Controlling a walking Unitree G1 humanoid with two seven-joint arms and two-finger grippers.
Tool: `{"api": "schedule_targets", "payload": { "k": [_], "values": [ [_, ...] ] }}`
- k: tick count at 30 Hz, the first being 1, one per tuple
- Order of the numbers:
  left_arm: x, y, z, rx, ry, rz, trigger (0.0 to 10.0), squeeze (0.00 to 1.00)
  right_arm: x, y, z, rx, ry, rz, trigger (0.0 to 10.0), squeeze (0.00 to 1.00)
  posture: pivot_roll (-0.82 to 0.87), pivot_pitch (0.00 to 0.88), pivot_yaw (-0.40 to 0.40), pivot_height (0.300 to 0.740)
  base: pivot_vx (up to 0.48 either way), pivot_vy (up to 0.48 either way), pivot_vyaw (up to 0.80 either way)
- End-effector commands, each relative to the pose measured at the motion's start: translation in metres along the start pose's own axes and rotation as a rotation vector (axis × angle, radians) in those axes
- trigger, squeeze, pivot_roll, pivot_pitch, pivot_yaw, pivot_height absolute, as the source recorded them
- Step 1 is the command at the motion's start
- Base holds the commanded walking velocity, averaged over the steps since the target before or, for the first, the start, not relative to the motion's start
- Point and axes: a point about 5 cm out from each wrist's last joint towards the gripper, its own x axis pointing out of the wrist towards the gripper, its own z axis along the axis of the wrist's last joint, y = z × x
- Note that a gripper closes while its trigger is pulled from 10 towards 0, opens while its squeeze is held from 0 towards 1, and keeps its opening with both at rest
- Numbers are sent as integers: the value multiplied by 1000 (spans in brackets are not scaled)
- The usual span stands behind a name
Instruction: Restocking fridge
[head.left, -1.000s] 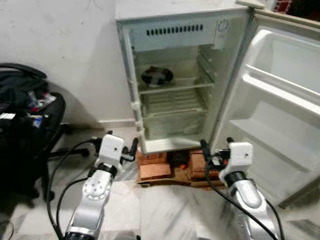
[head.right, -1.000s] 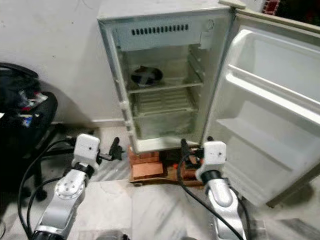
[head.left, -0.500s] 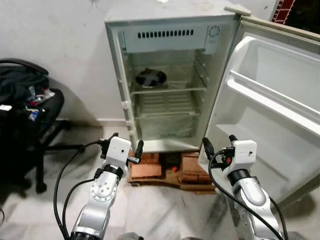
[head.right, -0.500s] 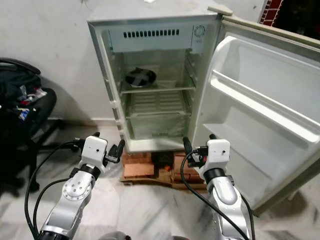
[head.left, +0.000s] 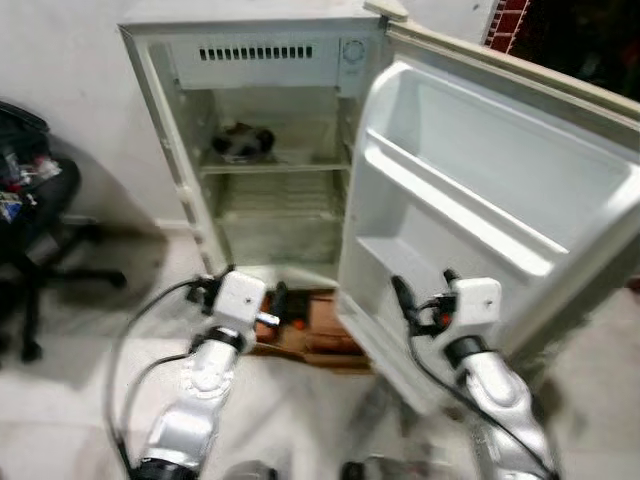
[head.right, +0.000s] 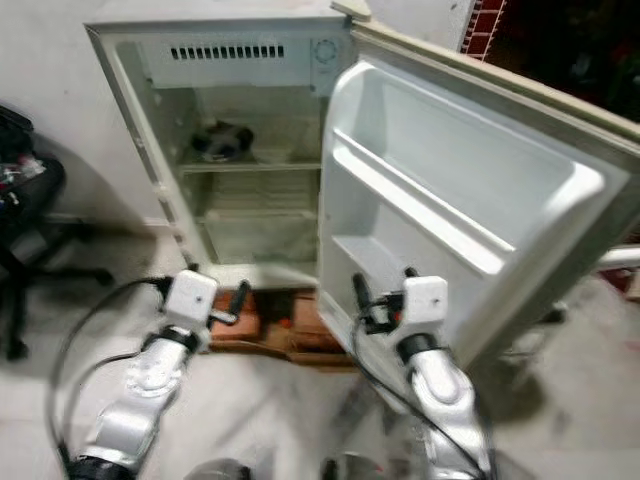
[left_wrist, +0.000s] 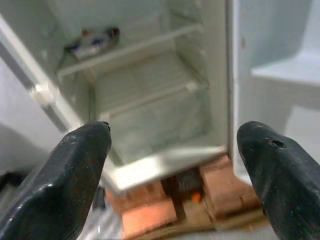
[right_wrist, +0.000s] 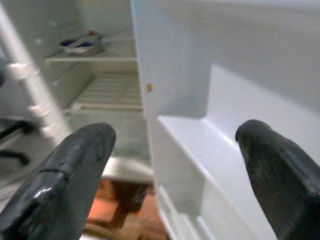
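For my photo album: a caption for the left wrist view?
Open left gripper faces the open fridge, a dish on its upper shelf.

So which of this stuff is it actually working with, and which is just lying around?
For the job:
- fridge, standing open
- fridge door, its shelves bare
- dark item on the upper shelf
- left gripper and right gripper, both open and holding nothing

Just lying about:
- bricks under the fridge
- office chair with clutter on it

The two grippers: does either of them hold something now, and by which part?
Nothing is held. The left gripper and the right gripper are both open and empty, in front of the open fridge.
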Motion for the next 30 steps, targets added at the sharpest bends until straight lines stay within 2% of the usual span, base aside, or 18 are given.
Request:
{"api": "schedule_targets", "payload": {
  "k": [1, 7, 9, 13, 16, 18, 23, 24, 27, 30],
  "values": [
    [1, 4, 1, 10, 0, 15, 10000, 0, 2, 2, 0, 7, 7, 21, 10000, 0, -17, 25, 39, 740, -244, -412, 0],
    [1, 4, 1, 12, -1, 14, 10000, 0, 3, 7, -2, 34, 21, 64, 10000, 0, -14, 23, 38, 740, -241, -412, 0],
    [2, 4, 1, 14, -1, 11, 10000, 0, 1, 15, -5, 53, 45, 143, 10000, 0, -15, 20, 39, 740, -244, -412, 0],
    [3, 4, 1, 18, -3, 5, 10000, 0, 0, 19, -7, 53, 63, 194, 10000, 0, -14, 16, 40, 740, -244, -412, 0],
    [3, 4, 2, 19, -6, 4, 10000, 0, 2, 15, -6, 37, 50, 166, 10000, 0, -11, 12, 40, 740, -244, -412, 0],
    [3, 5, 4, -10, -28, 1, 10000, 0, 4, 9, -3, 26, 37, 140, 10000, 0, -10, 11, 38, 740, 0, -394, 0],
    [4, 8, 5, -23, -37, 23, 10000, 0, 9, -3, 4, -11, -9, 45, 10000, 0, -6, 7, 34, 740, 0, 0, 0],
    [5, 10, 7, -48, -45, 32, 10000, 0, 11, -6, 8, -33, -38, 12, 10000, 0, -5, 5, 31, 740, 0, 0, 0],
    [6, 11, 8, -56, -50, 38, 10000, 0, 13, -8, 11, -33, -54, -4, 10000, 0, -4, 5, 31, 740, 0, 0, 188],
    [6, 17, 8, -97, -43, 52, 10000, 0, 20, -8, 18, -45, -83, -29, 10000, 0, -3, 6, 35, 740, 0, 0, 756]
  ]
}}
